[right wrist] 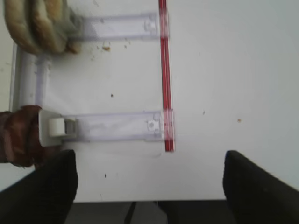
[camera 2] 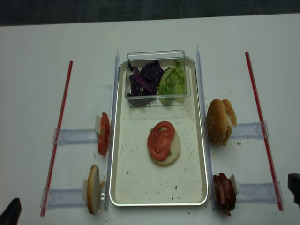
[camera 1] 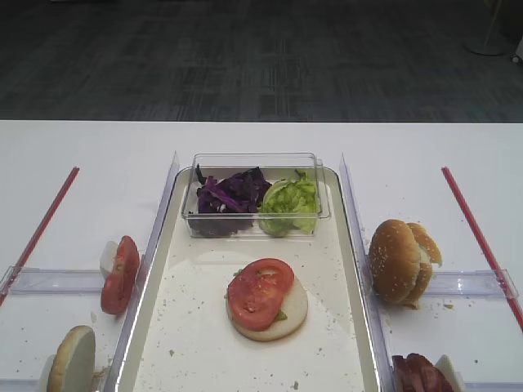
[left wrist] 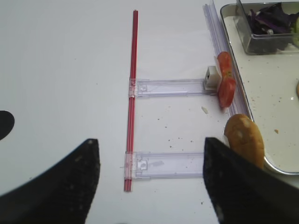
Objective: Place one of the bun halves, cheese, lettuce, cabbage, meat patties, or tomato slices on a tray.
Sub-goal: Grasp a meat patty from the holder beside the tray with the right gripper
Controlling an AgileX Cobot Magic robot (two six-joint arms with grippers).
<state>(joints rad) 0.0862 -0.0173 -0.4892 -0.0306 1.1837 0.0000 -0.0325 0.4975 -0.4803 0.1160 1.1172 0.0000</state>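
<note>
The right end effector [right wrist: 149, 186] hangs released over bare surface [right wrist: 233, 70], grasping nothing. The patties [right wrist: 18, 135] stand on edge just to its left, against a clear holder, long axis running alongside the tray [camera 2: 122, 187]; this arm is the nearer. The left end effector [left wrist: 149, 182] is also spread wide and empty. The patties are cut off at the wrist view's edge, so their count is unclear.

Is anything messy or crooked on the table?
A bit. Crumbs speckle the tray and the table near the buns. On the tray, two tomato slices sit off-centre on the bun half, overhanging one edge. Everything else stands neatly in its holders; nothing looks spilled or broken.
</note>
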